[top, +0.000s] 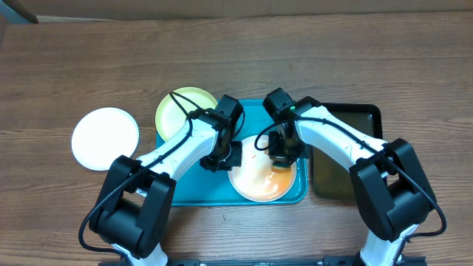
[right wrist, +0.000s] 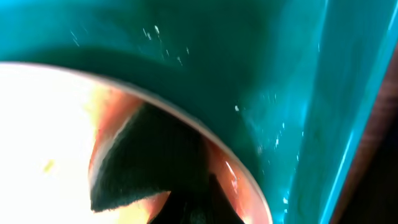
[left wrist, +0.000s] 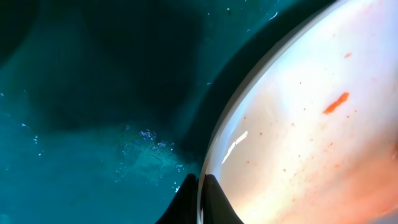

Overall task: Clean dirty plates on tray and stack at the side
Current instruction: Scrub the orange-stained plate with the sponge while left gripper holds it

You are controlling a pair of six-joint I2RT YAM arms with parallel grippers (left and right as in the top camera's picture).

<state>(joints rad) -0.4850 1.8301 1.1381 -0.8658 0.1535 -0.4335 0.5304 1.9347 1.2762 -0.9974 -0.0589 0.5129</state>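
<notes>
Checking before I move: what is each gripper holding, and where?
Left gripper pinches the smeared white plate at its rim. Right gripper seems to clamp a dark pad by its near end, pressed on that plate.

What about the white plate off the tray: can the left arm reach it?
Probably yes: the white plate lies on that arm's side with nothing on it. But the left gripper is shut on the smeared plate in the tray and must release first.

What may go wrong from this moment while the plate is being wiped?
1. The left gripper pinches only the rim of the smeared plate; hard wiping may pull it free.
2. The dark pad held by the right gripper works near the rim, so it may push sauce onto the teal tray.
</notes>
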